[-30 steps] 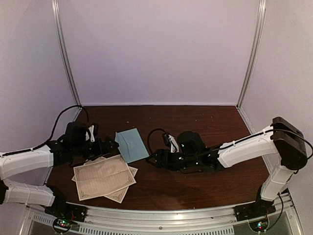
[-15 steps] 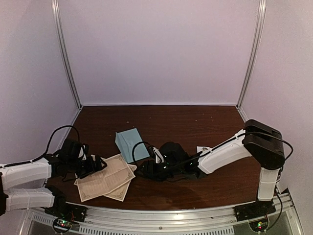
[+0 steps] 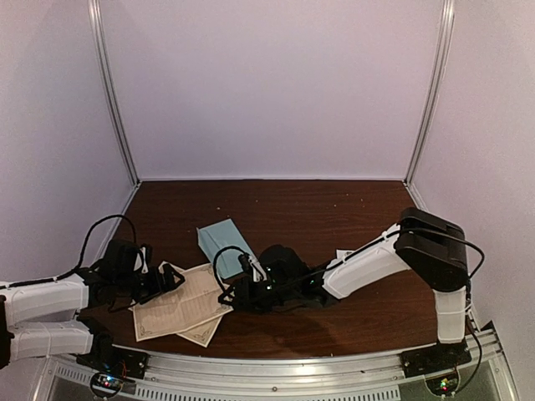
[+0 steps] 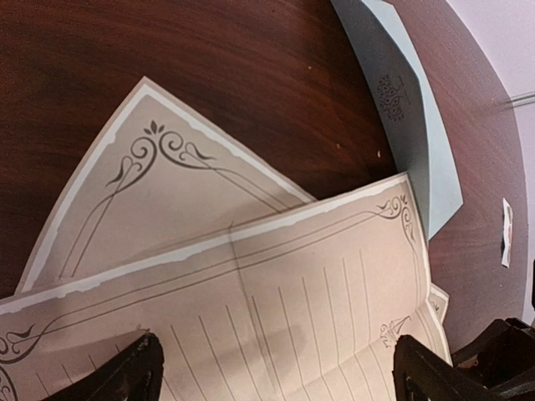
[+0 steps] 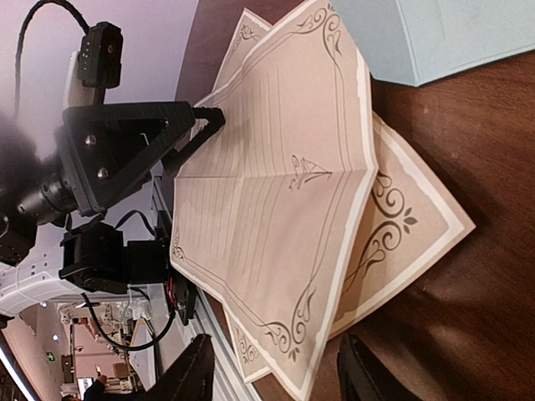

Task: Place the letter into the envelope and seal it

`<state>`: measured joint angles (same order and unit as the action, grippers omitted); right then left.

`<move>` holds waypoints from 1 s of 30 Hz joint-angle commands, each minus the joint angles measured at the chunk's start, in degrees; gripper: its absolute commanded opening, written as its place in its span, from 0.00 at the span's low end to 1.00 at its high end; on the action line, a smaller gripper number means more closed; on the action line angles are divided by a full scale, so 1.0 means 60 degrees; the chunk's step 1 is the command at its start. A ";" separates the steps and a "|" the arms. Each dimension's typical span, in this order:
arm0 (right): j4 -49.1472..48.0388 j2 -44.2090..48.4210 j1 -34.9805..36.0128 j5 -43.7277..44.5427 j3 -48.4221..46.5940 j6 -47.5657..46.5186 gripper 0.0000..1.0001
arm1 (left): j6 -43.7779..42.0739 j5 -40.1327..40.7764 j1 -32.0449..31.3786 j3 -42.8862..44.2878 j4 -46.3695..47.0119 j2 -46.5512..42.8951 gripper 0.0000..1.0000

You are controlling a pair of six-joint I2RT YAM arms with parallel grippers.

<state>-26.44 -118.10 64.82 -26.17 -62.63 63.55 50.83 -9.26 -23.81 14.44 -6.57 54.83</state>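
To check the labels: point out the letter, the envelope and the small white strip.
letter (image 3: 182,302): top external view, centre of the upper cream sheet.
envelope (image 3: 221,241): top external view, its blue middle.
small white strip (image 4: 506,232): left wrist view, its middle.

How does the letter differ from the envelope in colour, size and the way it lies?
Colour: the letter is cream with a dark ornate border; the envelope is light blue without border. Size: the letter is larger than the envelope. Pose: the letter is creased and bowed upward, resting on a second cream sheet; the envelope lies flat on the table. Both are rectangular paper.
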 commanded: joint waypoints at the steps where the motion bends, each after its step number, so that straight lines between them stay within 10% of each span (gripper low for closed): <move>1: -0.0123 -0.0131 0.0106 -0.0192 -0.0325 0.0072 0.49 | 0.0214 -0.0165 0.0058 -0.0326 -0.0454 0.0028 0.98; 22: -0.0136 -0.1140 0.0169 -0.0143 -0.1602 0.0119 0.39 | 0.0280 -0.0433 0.0058 -0.0326 -0.0472 -0.0264 0.98; 30: 0.0627 -0.0575 0.0183 0.0731 -0.1668 -0.0763 0.00 | 0.0110 -0.0294 0.0065 -0.0018 -0.0842 -0.0855 0.98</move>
<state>-24.67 -124.64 65.34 -25.04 -72.01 62.65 51.75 -10.74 -23.81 13.63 -7.77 52.27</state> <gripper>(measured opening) 0.010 0.976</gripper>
